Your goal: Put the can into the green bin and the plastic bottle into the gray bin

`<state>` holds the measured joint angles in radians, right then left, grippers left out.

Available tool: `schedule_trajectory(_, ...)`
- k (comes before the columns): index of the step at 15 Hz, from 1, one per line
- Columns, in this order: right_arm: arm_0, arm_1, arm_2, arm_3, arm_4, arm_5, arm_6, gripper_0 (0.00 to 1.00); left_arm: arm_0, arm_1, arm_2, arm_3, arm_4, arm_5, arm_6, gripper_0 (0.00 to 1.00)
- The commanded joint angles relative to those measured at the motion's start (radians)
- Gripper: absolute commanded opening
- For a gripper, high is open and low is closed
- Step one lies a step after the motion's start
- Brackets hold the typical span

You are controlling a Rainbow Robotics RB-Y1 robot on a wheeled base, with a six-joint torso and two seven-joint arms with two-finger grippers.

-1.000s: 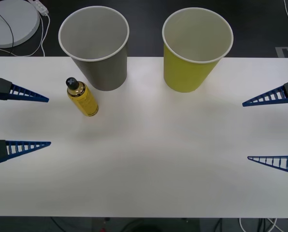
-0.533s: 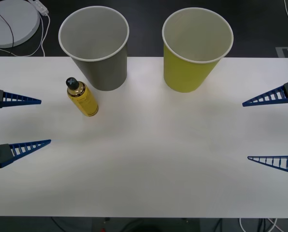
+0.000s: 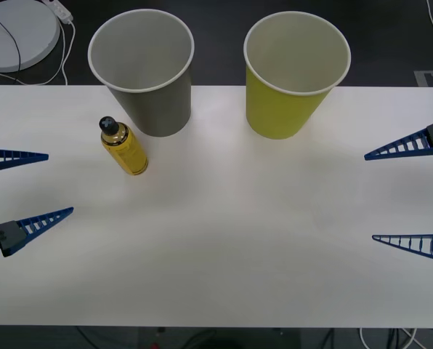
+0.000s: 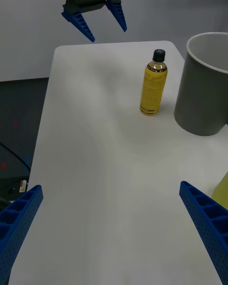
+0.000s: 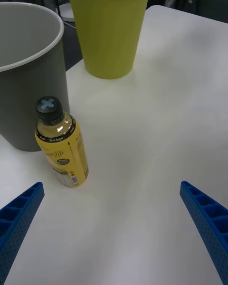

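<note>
On my far left the left gripper (image 3: 57, 183) hovers with fingers spread wide, empty. Just right of it stands the plastic bottle (image 3: 123, 146): glossy yellow, black cap, dark stripes near its base, upright on the white table (image 3: 238, 240) beside the gray bin (image 3: 144, 73). Further right I see the green bin (image 3: 293, 76), then the right gripper (image 3: 369, 196), open too.
</note>
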<state>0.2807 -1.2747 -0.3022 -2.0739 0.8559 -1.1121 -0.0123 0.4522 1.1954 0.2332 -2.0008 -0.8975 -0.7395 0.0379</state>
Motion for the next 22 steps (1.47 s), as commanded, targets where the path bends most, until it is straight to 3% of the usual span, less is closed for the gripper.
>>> schedule_trajectory(1,0.000,0.000,0.000,0.000,0.000,0.000,0.000,1.00,0.003,-0.048,0.000,-0.001,-0.040,0.028,0.007,1.00)
schedule_trajectory(4,0.000,0.000,0.000,0.000,0.000,0.000,0.000,1.00,0.003,-0.083,-0.011,-0.001,-0.086,0.058,0.019,1.00)
schedule_trajectory(13,0.000,0.000,0.000,0.000,0.000,0.000,0.000,1.00,-0.075,-0.083,-0.236,-0.001,-0.140,0.356,0.031,1.00)
schedule_trajectory(22,0.000,0.000,0.000,0.000,0.000,0.000,0.000,1.00,-0.213,-0.105,-0.445,0.068,-0.158,0.559,0.048,1.00)
